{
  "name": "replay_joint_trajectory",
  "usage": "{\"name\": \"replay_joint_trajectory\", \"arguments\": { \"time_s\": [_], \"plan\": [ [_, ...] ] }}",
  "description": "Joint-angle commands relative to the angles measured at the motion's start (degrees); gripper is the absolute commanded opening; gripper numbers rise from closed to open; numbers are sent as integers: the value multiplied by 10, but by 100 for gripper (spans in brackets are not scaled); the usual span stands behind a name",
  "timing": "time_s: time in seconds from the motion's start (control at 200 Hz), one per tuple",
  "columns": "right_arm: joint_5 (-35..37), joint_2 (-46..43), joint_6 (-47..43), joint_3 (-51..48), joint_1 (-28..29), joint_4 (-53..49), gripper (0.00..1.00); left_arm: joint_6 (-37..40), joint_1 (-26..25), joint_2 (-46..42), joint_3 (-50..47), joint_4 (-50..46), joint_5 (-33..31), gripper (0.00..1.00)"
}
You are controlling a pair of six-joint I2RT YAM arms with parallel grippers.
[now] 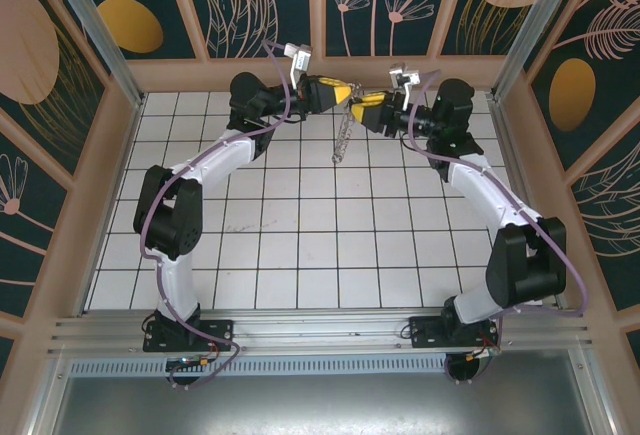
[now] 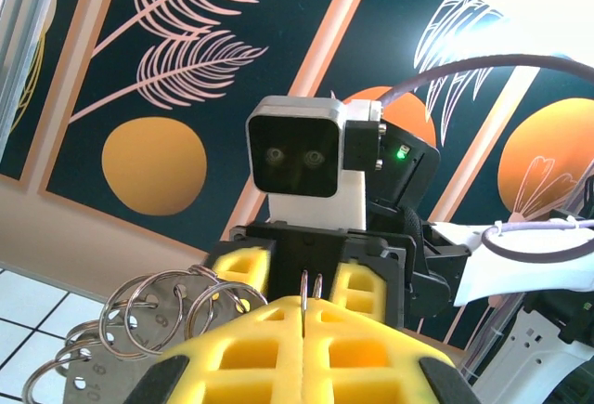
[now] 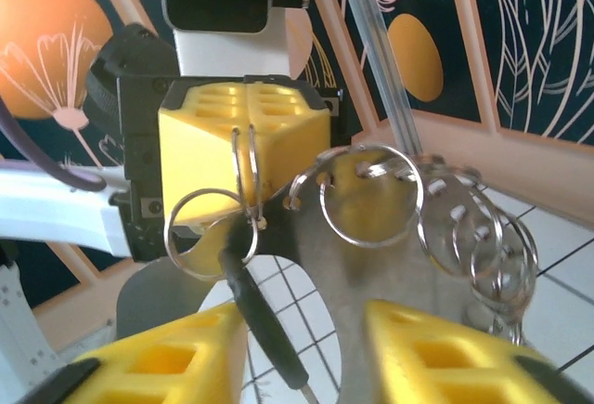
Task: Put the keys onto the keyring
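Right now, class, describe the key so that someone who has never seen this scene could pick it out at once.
Go to the far end of the tiled table, where the left gripper is shut. Just below it dangles the key: the single dark, slim piece among shiny silver rings.

The keyring (image 3: 399, 265) is seen as dull, brushed grey metal, and the rings (image 3: 473, 228) fringing it are of thin, brightly polished wire. The key (image 3: 262, 319) is finished in matt, dark grey-green. The left claw (image 2: 311, 316) and the right claw (image 3: 306, 316) are moulded in matt yellow plastic with a latticed face. The surface (image 1: 300, 245) is laid with smooth white tiles.
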Motion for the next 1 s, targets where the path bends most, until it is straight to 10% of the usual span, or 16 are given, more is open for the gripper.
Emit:
{"name": "replay_joint_trajectory", "arguments": {
  "time_s": [0.0, 0.996],
  "plan": [
    [-12, 3, 6, 20, 6, 29, 10, -10, -3, -28, -2, 40, -11, 0],
    [-2, 31, -18, 15, 70, -21, 0, -87, -5, -26, -37, 157, -89, 0]
  ]
}}
